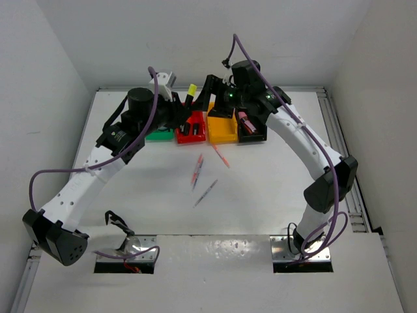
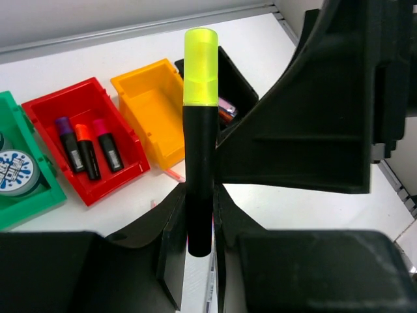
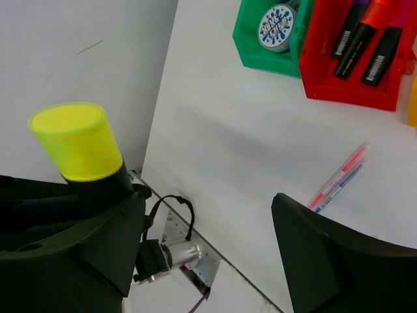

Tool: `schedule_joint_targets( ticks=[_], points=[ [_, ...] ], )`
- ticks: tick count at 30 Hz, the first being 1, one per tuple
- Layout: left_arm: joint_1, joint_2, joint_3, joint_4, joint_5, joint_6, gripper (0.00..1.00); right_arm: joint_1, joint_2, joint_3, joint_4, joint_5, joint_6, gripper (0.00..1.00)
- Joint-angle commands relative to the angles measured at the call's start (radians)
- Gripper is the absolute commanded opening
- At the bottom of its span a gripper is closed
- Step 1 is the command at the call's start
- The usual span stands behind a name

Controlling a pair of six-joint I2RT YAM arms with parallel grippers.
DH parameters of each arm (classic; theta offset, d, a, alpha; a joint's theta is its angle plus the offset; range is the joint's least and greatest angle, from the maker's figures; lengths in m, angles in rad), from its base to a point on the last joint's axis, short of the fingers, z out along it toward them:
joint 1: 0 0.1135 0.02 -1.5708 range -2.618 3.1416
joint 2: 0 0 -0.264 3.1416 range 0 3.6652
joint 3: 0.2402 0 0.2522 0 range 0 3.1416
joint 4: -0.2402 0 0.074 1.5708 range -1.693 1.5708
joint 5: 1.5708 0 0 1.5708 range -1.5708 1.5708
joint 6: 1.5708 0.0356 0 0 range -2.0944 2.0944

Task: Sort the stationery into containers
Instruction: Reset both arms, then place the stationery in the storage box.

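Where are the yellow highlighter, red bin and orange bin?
yellow highlighter (image 2: 199, 143), left wrist view, black barrel.
red bin (image 2: 120, 186), left wrist view, near wall.
orange bin (image 2: 156, 111), left wrist view, bare floor.

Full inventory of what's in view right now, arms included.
bins: 4; green bin, red bin, yellow-orange bin, black bin; in a row at the far side of the table.
binned highlighters: 3; purple, orange and pink caps; lying in the red bin.
yellow-capped highlighter: 1; black body; held off the table.
roll: at least 1; blue-white; in the green bin.
pink item: 1 seen; in the black bin; too small to identify.
pens: 4 by the top view; pink and grey; loose mid-table, two side by side.
table: 1; white.
left end effector: shut on the yellow-capped highlighter.
right end effector: open, holding nothing, close to that highlighter.
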Motion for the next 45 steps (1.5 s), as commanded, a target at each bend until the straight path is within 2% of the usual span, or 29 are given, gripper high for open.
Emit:
schedule_joint_targets(
  ticks=[1, 5, 12, 20, 30, 31, 34, 35, 37, 38, 40, 41, 45],
  points=[
    [0.006, -0.027, -0.009, 0.045, -0.047, 0.005, 0.00, 0.013, -0.059, 0.011, 0.060, -0.013, -0.013, 0.77],
    [0.011, -0.030, -0.016, 0.037, -0.062, -0.010, 0.00, 0.001, -0.083, -0.026, 0.101, -0.033, 0.000, 0.77],
    [0.006, -0.016, -0.027, 0.054, -0.008, -0.033, 0.00, 0.013, -0.069, -0.024, 0.146, -0.073, 0.033, 0.76],
    [0.006, -0.018, -0.033, 0.079, 0.058, -0.052, 0.00, 0.012, -0.022, -0.033, 0.172, -0.072, 0.077, 0.68],
    [0.006, -0.016, -0.050, 0.094, 0.071, -0.053, 0.00, 0.015, 0.016, -0.026, 0.229, -0.107, 0.112, 0.45],
    [0.006, -0.019, -0.050, 0.094, 0.068, -0.053, 0.00, 0.015, 0.019, -0.027, 0.235, -0.110, 0.112, 0.35],
    [0.006, -0.022, -0.055, 0.086, 0.045, -0.044, 0.12, 0.016, 0.027, -0.030, 0.232, -0.108, 0.102, 0.15],
    [0.006, -0.024, -0.053, 0.079, 0.039, -0.041, 0.23, 0.015, 0.030, -0.029, 0.229, -0.102, 0.100, 0.06],
    [0.012, -0.027, -0.051, 0.069, 0.012, -0.032, 0.39, 0.009, 0.042, -0.026, 0.223, -0.099, 0.089, 0.00],
    [0.014, -0.030, -0.047, 0.053, -0.008, -0.027, 0.67, 0.007, 0.049, -0.023, 0.223, -0.099, 0.083, 0.00],
    [0.037, -0.030, -0.036, 0.028, -0.045, -0.010, 0.96, -0.002, 0.076, -0.003, 0.213, -0.089, 0.037, 0.00],
    [0.047, -0.019, -0.013, -0.009, -0.053, 0.014, 1.00, -0.005, 0.091, 0.009, 0.209, -0.070, 0.016, 0.00],
    [0.153, 0.030, 0.054, -0.111, -0.114, 0.092, 1.00, -0.022, 0.193, 0.092, 0.181, -0.009, -0.169, 0.00]
  ],
)
